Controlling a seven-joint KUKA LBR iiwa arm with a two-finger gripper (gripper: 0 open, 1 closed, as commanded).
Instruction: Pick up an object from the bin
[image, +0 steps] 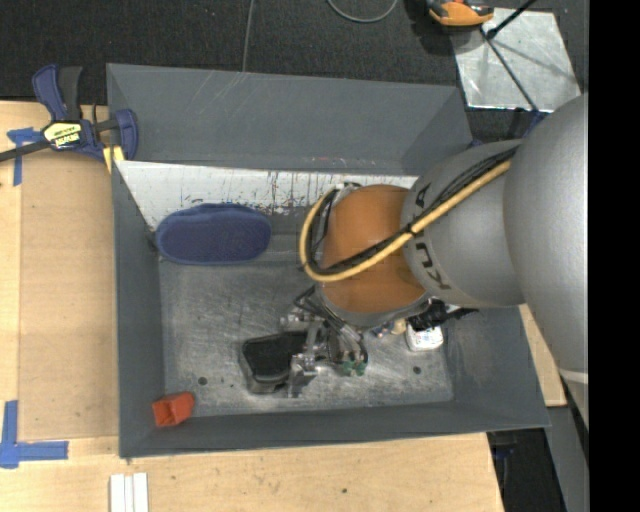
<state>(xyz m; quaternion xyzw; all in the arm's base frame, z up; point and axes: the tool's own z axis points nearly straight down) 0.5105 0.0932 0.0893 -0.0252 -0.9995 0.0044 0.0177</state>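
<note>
My gripper (312, 358) hangs low over the bin floor, near the front middle, under the orange wrist cover. A black rounded thing (268, 358) lies flat on the floor directly to its left, its right edge touching or tucked under the gripper. A small white thing with a dark end (424, 336) lies to the gripper's right, partly hidden by the arm.
A dark blue oval pad (214, 235) rests against the bin's back left wall. A small orange block (173, 409) sits in the front left corner. The arm covers the bin's right half, with bare floor between the black thing and the left wall.
</note>
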